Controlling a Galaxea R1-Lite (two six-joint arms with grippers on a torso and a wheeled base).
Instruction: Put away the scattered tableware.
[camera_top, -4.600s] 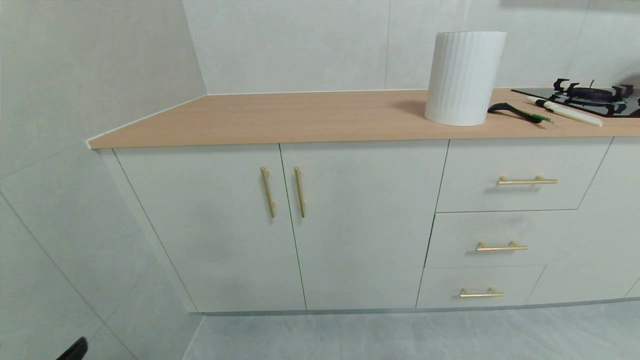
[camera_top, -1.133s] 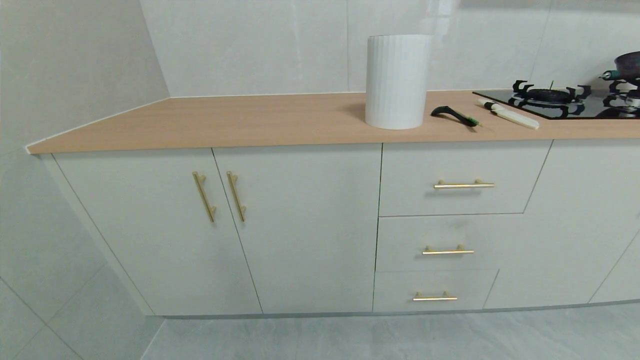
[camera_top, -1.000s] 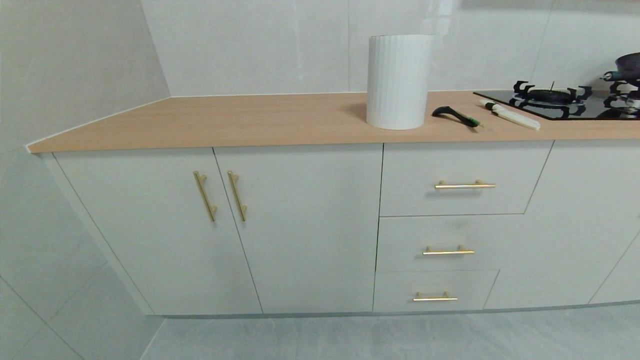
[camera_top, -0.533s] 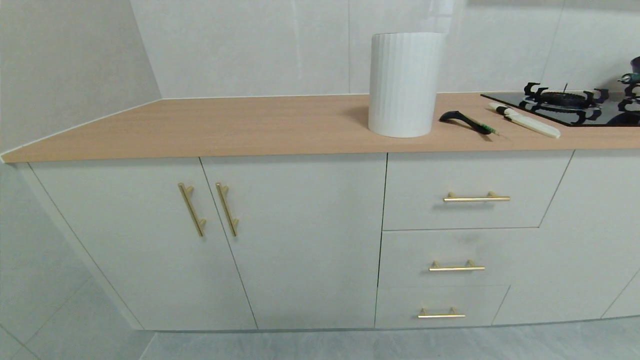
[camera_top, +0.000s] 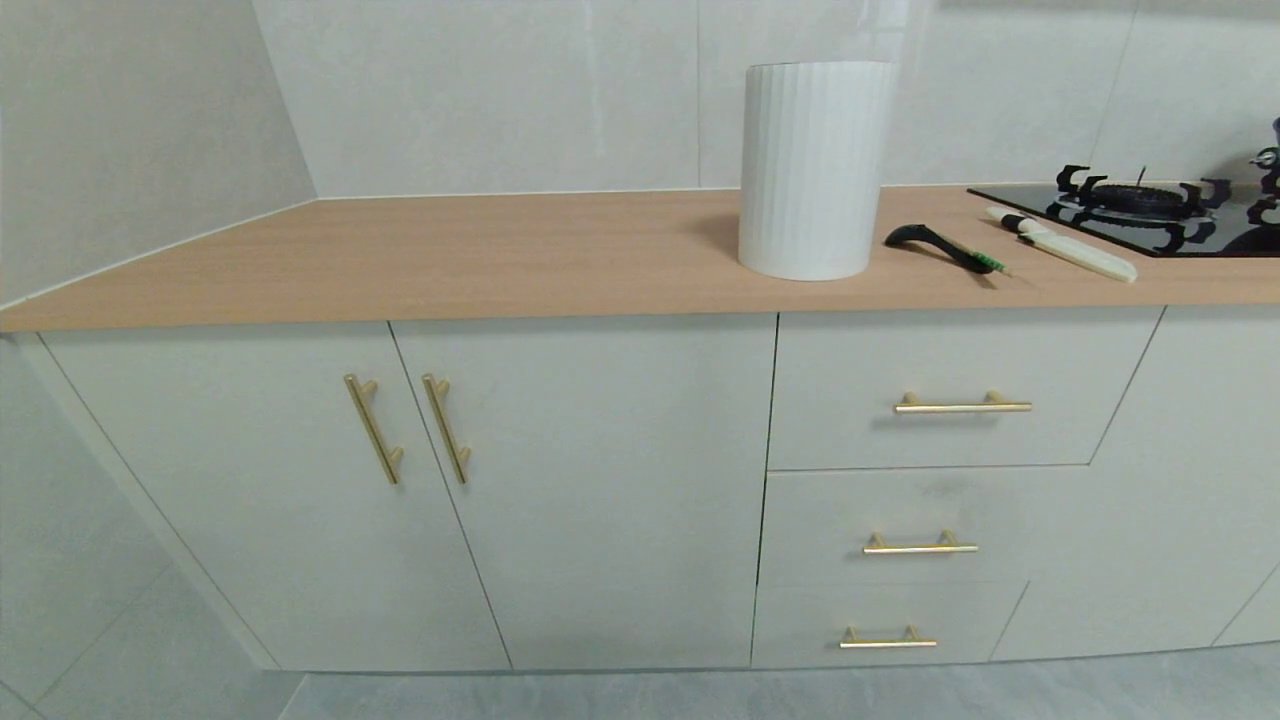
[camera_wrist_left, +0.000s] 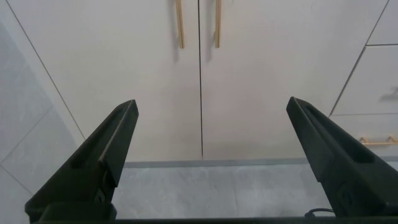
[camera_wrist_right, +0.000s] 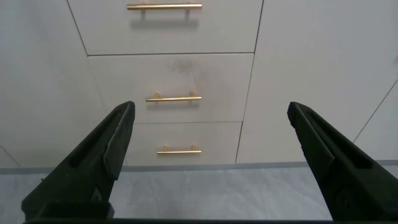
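Observation:
On the wooden countertop (camera_top: 480, 250) stands a tall white ribbed container (camera_top: 812, 168). Just to its right lie a black-handled utensil with a green tip (camera_top: 945, 246) and a cream-coloured knife with a black band (camera_top: 1065, 250). My left gripper (camera_wrist_left: 208, 140) is open, held low in front of the double cabinet doors (camera_wrist_left: 199, 74), with nothing between its fingers. My right gripper (camera_wrist_right: 208, 140) is open too, facing the stack of drawers (camera_wrist_right: 171, 81) near the floor, and holds nothing.
A black gas hob (camera_top: 1140, 205) with pan supports sits at the counter's far right. Below the counter are two doors with gold handles (camera_top: 405, 428) and three drawers with gold handles (camera_top: 962, 405). A tiled wall closes off the left side, and grey floor (camera_top: 700, 695) lies in front.
The whole head view has shifted and the cabinet looks larger and lower in the picture, so the camera has moved nearer. The things on the counter kept their places.

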